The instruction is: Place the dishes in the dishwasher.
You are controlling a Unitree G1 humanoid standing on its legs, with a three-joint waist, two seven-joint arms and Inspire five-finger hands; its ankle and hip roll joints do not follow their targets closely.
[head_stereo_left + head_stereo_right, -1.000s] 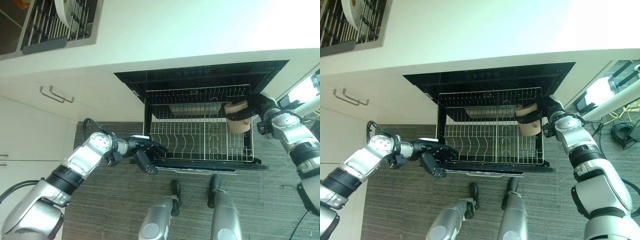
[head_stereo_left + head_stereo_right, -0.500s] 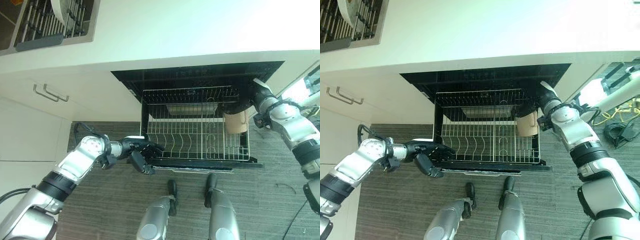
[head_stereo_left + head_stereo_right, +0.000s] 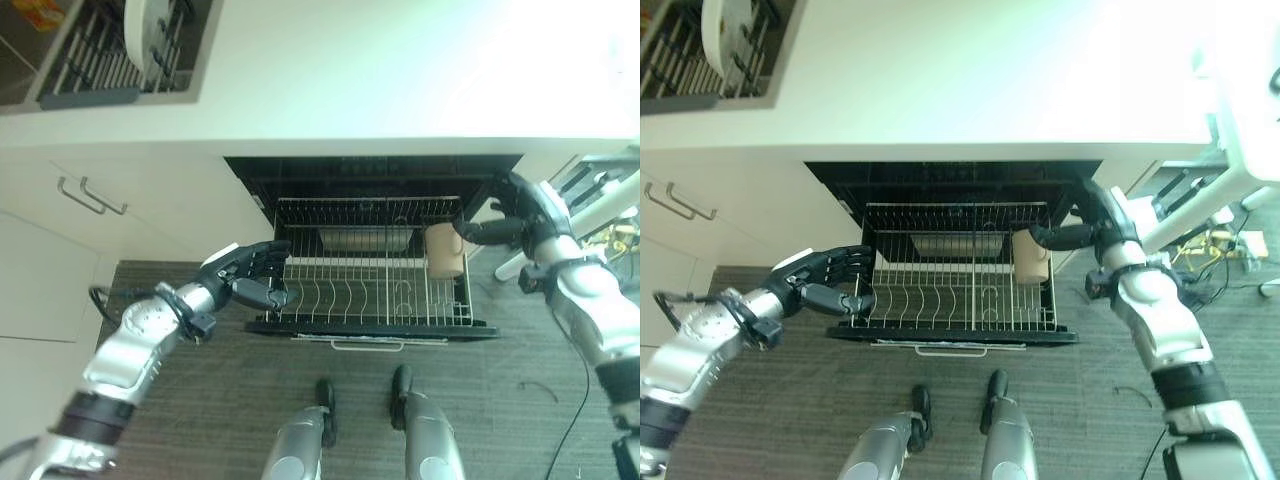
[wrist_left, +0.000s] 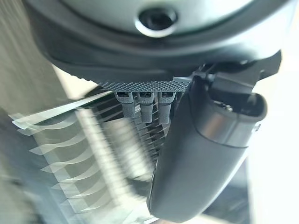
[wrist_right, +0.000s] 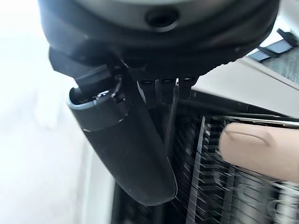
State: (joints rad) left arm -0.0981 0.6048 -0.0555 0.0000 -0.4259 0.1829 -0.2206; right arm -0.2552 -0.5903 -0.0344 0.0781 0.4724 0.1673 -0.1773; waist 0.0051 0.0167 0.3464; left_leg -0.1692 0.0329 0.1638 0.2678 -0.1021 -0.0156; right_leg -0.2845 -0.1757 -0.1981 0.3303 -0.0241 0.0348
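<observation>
Sitting in the pulled-out wire rack point(image 3: 370, 290) of the open dishwasher point(image 3: 370, 175), at its right end: 1 beige cup point(image 3: 443, 250), lying tilted.

Two silver-grey metal arms are built from rounded shells joined by black ring bands. Each ends in a dark robot hand, the left robot hand point(image 3: 250, 277) with a white cover on its back, the right robot hand point(image 3: 510, 215) black and glossy. Seen close from the wrists, each hand has a smooth dark thumb, a textured black strip and a round recessed screw.
</observation>
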